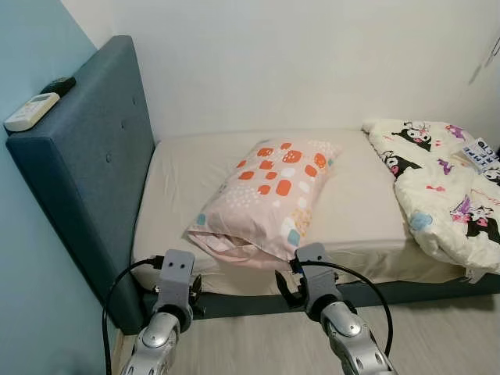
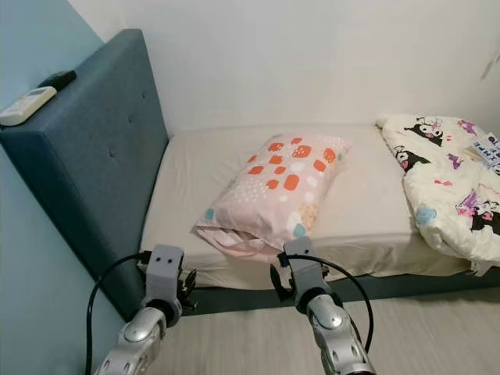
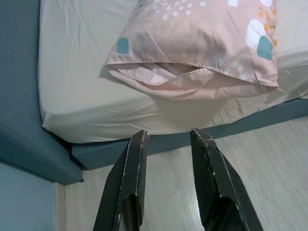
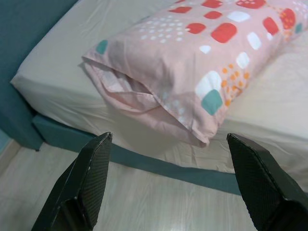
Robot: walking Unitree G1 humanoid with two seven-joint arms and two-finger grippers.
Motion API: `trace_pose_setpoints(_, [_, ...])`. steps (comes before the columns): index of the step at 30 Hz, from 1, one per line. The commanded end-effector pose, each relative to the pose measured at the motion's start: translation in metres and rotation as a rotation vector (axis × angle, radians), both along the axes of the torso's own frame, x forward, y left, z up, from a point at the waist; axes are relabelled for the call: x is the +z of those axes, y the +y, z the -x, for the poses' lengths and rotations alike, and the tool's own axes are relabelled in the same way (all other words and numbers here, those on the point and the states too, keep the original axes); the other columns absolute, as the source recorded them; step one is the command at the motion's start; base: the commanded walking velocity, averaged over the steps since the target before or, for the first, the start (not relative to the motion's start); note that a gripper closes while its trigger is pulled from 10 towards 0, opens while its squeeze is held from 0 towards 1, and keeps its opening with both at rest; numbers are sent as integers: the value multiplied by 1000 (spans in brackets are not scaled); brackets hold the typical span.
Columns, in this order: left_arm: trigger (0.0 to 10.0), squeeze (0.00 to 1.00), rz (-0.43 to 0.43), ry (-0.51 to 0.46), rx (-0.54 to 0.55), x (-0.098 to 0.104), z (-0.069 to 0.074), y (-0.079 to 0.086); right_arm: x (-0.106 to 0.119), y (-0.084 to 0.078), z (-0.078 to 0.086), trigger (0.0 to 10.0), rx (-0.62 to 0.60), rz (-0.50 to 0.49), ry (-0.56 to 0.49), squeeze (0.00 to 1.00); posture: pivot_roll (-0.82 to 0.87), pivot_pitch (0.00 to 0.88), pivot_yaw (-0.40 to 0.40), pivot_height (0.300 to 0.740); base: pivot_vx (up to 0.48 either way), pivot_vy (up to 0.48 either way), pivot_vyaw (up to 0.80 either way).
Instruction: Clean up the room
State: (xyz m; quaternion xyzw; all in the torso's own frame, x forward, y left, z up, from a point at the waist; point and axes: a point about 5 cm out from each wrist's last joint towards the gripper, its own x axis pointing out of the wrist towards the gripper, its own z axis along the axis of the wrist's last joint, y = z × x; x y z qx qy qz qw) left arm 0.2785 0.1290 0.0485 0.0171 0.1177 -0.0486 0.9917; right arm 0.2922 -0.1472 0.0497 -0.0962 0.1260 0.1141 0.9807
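Because the pillow (image 1: pixel 269 195) was soft, light and floppy, its open hem overhanging the bed's (image 1: pixel 187 168) front edge looked the best place to pinch. Both arms reached toward that edge, the right gripper (image 4: pixel 168 183) spread wide and the left gripper (image 3: pixel 168 183) parted narrowly, neither touching it.

White wall (image 1: pixel 312 62) runs behind at twelve o'clock, pale blue wall (image 1: pixel 23 47) at nine. Blue headboard (image 1: pixel 86 156) carries a white remote (image 1: pixel 31 112) with a dark remote (image 1: pixel 58 85) beside it. Light wood floor (image 1: pixel 250 344) at six.
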Motion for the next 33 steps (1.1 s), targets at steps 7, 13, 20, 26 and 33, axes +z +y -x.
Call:
trace_pose_setpoints(7, [10000,0,-20,-13,-39,4,-5,-5,-3,-21,4,10000,-53,138,18,0,-45,46,-15,740,0,0,0])
trace_pose_setpoints(13, [10000,0,-23,-27,-102,7,-6,-14,-8,-44,7,10000,-117,176,63,0,-45,49,-2,740,0,0,0])
trace_pose_setpoints(20, [10000,0,-19,-32,-128,10,-9,-23,-6,-48,9,10000,-149,182,54,0,-56,64,19,740,0,0,0])
trace_pose_setpoints(26, [10000,0,5,-14,-65,6,-6,-14,-9,-39,11,10000,-161,189,67,0,-41,65,-10,740,0,0,0])
trace_pose_setpoints(33, [10000,0,1,-14,-35,3,0,-7,-11,-32,10,10000,-135,211,72,0,-33,65,-41,740,0,0,0])
